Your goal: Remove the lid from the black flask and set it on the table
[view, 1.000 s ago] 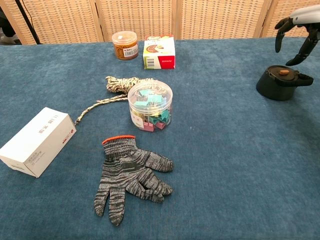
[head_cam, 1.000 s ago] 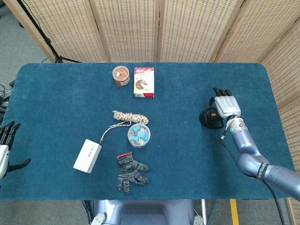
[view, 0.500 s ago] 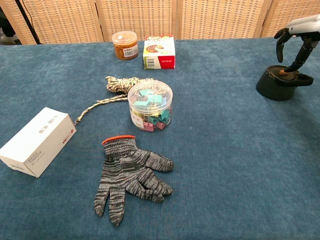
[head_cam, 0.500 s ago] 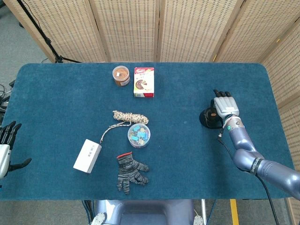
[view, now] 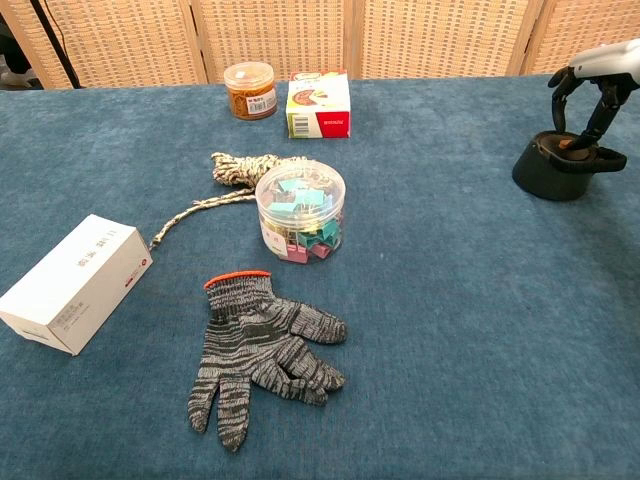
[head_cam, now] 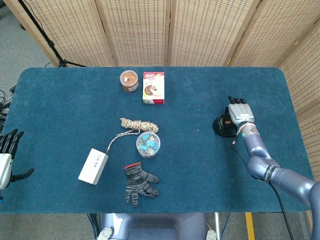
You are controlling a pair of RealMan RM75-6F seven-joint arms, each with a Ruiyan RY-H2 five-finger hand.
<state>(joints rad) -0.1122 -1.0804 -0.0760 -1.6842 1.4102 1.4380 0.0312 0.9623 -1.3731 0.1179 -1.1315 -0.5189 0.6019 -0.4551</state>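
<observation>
Wicker screens stand behind a bench (head_cam: 210,165) covered in blue cloth. Near its right edge sits the black flask (view: 560,170), upright, lid (view: 568,148) on. Poised right over it is the right robot hand (head_cam: 239,114), fingers (view: 602,112) curled down around the lid's top; whether they grip it or merely touch it I cannot tell. Over the bench's left edge, the left robot hand (head_cam: 7,161) hovers open and holds nothing. That lid looks rigid and smooth, probably light, perhaps slick, so the best hold is likely around its rim from above, and the squat flask may turn or lift with it unless steadied
</observation>
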